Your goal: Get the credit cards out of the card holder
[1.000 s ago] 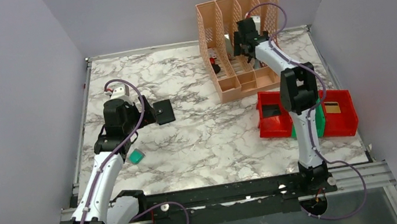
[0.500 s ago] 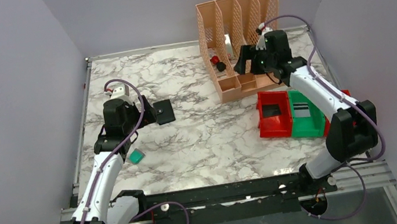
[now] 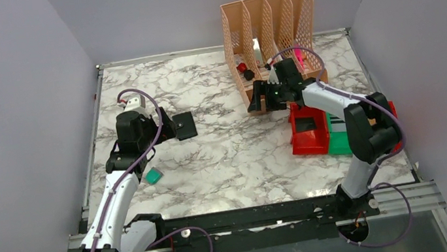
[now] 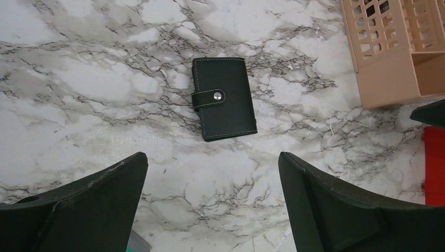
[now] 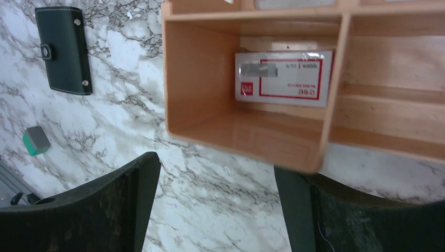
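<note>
The card holder (image 3: 184, 125) is a small black wallet lying flat on the marble table, folded shut with its strap tab snapped. It also shows in the left wrist view as the card holder (image 4: 223, 98) and at the top left of the right wrist view as the card holder (image 5: 64, 48). The credit cards are hidden. My left gripper (image 3: 169, 128) hovers just left of the holder, open and empty, seen from the wrist as the left gripper (image 4: 212, 160). My right gripper (image 3: 259, 100) hangs open and empty at the front left corner of the peach organizer (image 3: 272, 46); its wrist view shows the right gripper (image 5: 215, 163).
A white card with red print (image 5: 286, 79) lies in a front compartment of the organizer (image 5: 252, 131). A red bin (image 3: 308, 130) and a green bin (image 3: 340, 139) sit right of centre under the right arm. A small green block (image 3: 154, 174) lies near the left arm.
The right arm swung from the organizer's slots out to the right, then down to its front left corner, and its jaws narrowed a little. The left arm and card holder stayed still.
</note>
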Robot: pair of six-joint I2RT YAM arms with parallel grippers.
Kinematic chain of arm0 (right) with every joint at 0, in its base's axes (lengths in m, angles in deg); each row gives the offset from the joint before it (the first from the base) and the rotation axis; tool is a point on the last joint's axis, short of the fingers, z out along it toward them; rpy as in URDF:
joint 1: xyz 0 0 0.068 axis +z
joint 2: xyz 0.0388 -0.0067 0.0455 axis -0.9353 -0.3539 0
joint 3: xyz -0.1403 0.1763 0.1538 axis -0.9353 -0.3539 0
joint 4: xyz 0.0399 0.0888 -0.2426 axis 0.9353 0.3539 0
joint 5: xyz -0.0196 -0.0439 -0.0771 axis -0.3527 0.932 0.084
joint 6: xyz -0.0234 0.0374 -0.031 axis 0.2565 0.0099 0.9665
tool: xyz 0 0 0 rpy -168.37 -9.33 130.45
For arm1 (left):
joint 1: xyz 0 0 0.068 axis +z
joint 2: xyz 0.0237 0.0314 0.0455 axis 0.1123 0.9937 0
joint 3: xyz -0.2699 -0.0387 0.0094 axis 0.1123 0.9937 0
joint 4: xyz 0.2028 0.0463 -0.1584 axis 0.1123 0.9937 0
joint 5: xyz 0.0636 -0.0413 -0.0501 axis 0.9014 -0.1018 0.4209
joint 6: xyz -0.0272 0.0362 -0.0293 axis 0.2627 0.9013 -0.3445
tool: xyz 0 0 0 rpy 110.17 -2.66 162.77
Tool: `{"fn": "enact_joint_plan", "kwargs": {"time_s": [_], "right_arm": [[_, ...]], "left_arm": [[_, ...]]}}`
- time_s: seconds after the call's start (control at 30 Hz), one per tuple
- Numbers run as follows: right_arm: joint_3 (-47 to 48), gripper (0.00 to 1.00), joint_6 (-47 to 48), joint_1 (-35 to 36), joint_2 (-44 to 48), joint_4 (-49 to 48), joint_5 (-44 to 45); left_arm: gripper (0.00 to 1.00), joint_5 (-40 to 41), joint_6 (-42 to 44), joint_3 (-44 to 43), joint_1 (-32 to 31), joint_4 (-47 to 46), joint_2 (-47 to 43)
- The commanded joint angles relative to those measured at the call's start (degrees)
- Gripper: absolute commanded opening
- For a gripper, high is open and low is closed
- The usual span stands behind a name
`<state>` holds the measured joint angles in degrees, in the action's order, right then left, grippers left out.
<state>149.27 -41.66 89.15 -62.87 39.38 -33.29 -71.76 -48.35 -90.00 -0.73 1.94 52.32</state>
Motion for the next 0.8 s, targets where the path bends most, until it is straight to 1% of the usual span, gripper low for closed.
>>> {"fn": "enact_joint_plan", "kwargs": {"time_s": [0.0, 0.13, 0.23, 0.3, 0.4, 0.5, 0.57, 0.63, 0.7, 0.77], "right_arm": [[5.8, 0.84, -2.6, 1.2, -5.4, -4.4, -2.0], [10.0, 0.84, -3.2, 1.5, -9.5, -5.7, 0.1], [15.1, 0.85, -2.3, 1.5, -12.1, -2.7, 0.9], [15.9, 0.85, -1.5, 1.5, -12.1, -0.9, 1.5], [12.8, 0.86, -0.7, 1.7, -7.7, 0.5, 1.5], [6.4, 0.88, -0.4, 1.9, 1.9, 1.2, 4.3], [2.7, 0.92, -0.3, 1.9, 9.2, 2.9, 12.9], [0.4, 0.99, -0.6, 1.8, 14.9, 7.3, 25.8], [-1.8, 0.99, -2.7, 1.2, 19.3, 12.0, 37.9], [-4.9, 0.99, -4.5, -0.7, 22.7, 14.7, 44.0]], "left_arm": [[0.99, -1.1, 0.0, 0.2, 0.5, -1.4, -0.9], [0.99, -1.2, 0.0, 0.3, 0.6, -1.4, -0.8], [0.99, -1.4, 0.0, 0.3, 0.6, -1.4, -0.7], [0.99, -1.5, 0.1, 0.3, 0.6, -1.4, -0.7], [0.99, -1.3, 0.0, 0.3, 0.6, -1.4, -0.8], [0.99, -1.5, 0.0, 0.3, 0.7, -1.5, -0.6], [0.99, -1.9, -0.1, 0.3, 0.7, -1.4, -0.4], [0.99, -2.2, -0.1, 0.2, 0.7, -1.4, -0.3], [0.99, -2.6, -0.2, 0.2, 0.7, -1.4, -0.4], [0.99, -2.8, -0.4, 0.3, 0.7, -1.5, -0.6]]}}
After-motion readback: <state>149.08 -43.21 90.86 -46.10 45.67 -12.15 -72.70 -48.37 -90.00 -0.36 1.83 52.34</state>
